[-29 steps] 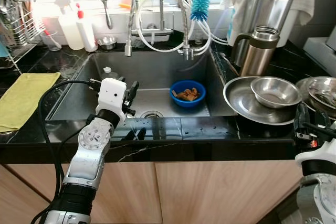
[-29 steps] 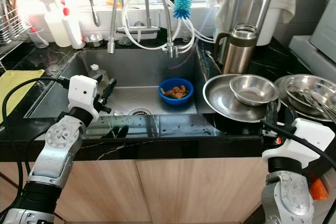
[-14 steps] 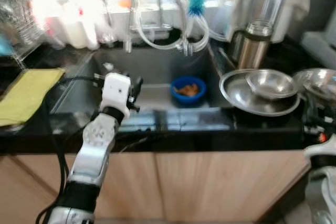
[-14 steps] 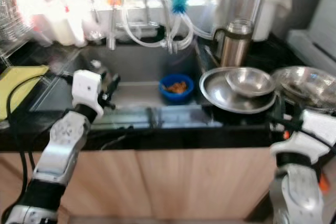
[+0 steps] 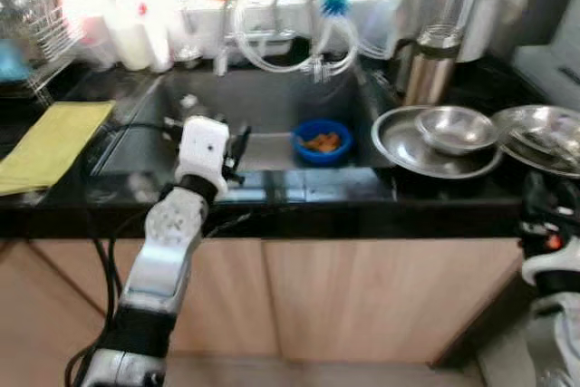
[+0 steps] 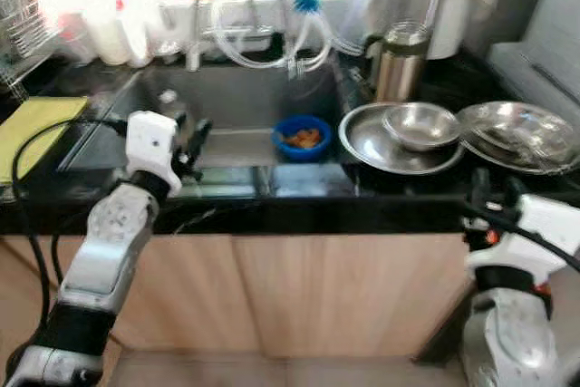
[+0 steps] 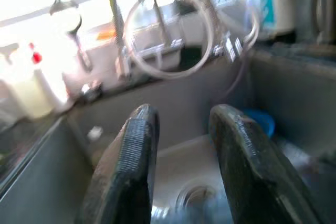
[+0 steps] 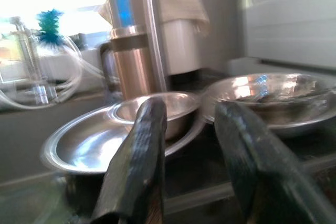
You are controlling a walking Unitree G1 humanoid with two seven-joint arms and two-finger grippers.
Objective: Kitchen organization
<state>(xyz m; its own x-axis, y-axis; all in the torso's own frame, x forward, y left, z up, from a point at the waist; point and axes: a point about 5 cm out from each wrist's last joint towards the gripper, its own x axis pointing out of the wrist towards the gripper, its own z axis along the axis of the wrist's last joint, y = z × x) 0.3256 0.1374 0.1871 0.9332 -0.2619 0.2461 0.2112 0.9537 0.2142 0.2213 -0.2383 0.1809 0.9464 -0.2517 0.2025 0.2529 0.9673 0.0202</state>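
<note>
Left fingers (image 7: 181, 166) were parted, grasping nothing, aimed into sink (image 5: 272, 101) over front rim. Right fingers (image 8: 191, 161) also parted and empty, low at desk (image 5: 435, 201) edge, facing steel bowl (image 8: 157, 109) nested in wide steel plate (image 8: 79, 148). Blue bowl (image 5: 322, 141) with scraps sat on sink floor, near drain. Judgement: views blurred; steady stance first, then reach, approaching bowl rim level, not from above.

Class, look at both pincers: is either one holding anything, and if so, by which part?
Nothing is held. The left pincer is open above the sink; the right pincer is open before the steel bowls.
</note>
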